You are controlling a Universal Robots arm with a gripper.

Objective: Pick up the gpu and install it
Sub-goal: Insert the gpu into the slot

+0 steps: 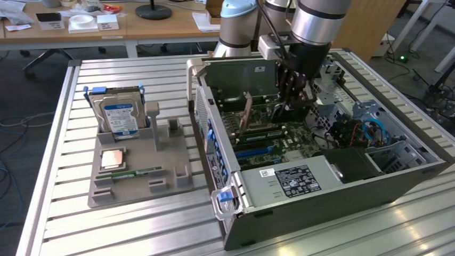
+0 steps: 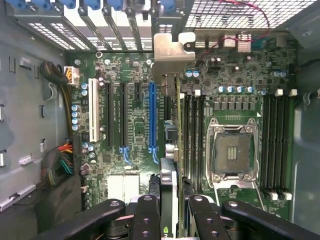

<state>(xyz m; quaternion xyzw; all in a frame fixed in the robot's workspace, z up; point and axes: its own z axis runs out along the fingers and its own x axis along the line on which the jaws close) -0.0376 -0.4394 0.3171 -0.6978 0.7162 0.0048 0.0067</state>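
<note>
Silvery-bracketed, the gpu point(image 2: 172, 55) hangs edge-on over the motherboard point(image 2: 135, 135), clamped in the gripper point(image 2: 172, 220). Exterior view: the case point(image 1: 398, 186) lies at the tray's point(image 1: 135, 190) three o'clock.

A hard drive point(image 1: 119, 116) stands upright on a grey tray point(image 1: 136, 190), RAM stick point(image 1: 132, 173) lying flat.

This is a robotics lab or workshop. A robot arm point(image 1: 316, 21) stands over a slatted aluminium table point(image 1: 57, 160) bearing an open computer case point(image 1: 320, 186). Cluttered wooden desks point(image 1: 142, 26) line the far side, and loose cables point(image 1: 14, 128) trail across the left floor.
</note>
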